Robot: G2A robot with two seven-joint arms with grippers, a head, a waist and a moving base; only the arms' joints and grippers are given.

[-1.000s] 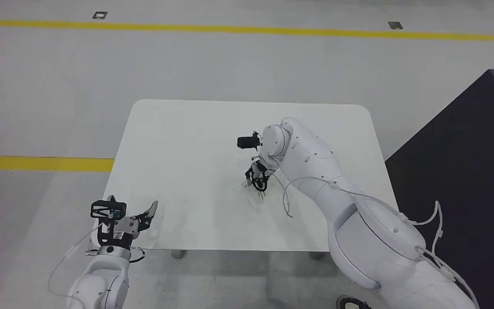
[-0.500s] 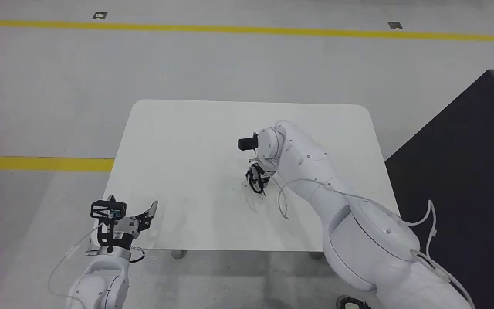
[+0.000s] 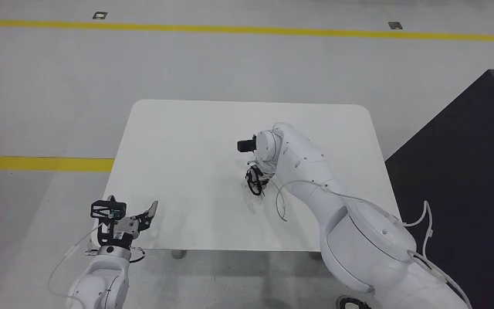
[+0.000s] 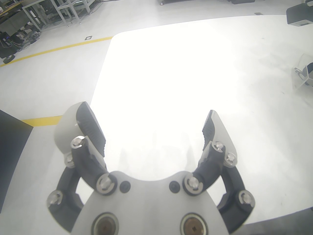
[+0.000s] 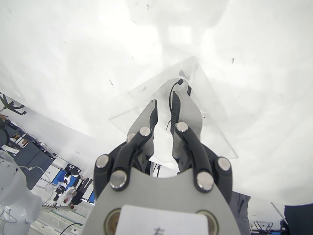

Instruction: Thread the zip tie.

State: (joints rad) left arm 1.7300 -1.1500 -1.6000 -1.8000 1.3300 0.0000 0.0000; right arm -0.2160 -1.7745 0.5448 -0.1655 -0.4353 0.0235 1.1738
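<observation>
White desk point(image 3: 193, 139) on a grey floor. At its near left edge the left claw point(image 4: 148, 110) hangs wide open and empty, well apart from the work. Mid-desk the right claw point(image 5: 164, 97), narrowly parted, sits over a clear plate point(image 5: 215, 123). The black zip tie point(image 5: 180, 82) lies lengthwise along one pad, seemingly unpinched, head outward.

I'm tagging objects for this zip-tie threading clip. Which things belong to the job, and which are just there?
Job: zip tie; clear plate beneath it; right gripper, its fingers at the tie.
Just there: left gripper, open by the table's edge; table; yellow floor line.
</observation>
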